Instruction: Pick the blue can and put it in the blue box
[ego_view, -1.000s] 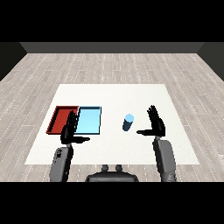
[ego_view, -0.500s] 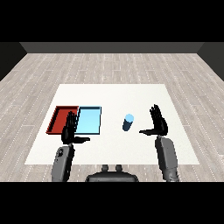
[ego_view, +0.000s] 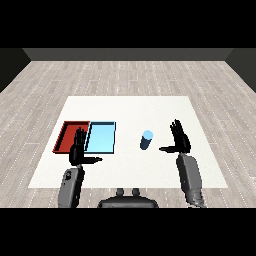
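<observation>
Nothing is done yet: the blue can (ego_view: 146, 139) stands mid-frame on the bench (ego_view: 130, 107), outside the blue box (ego_view: 101, 137); both hands, left hand (ego_view: 77, 151) and right hand (ego_view: 179, 140), are spread open, holding nothing.

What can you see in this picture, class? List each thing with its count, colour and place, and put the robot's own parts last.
table: one, white, on a grey plank floor.
red tray: one, red, left part of the table, beside the blue tray.
blue tray: one, light blue, right of the red tray.
blue can: one, blue, upright on the table, between the blue tray and the right hand.
left hand: one, black, open, over the near edge of the trays.
right hand: one, black, open, right of the can, not touching it.
</observation>
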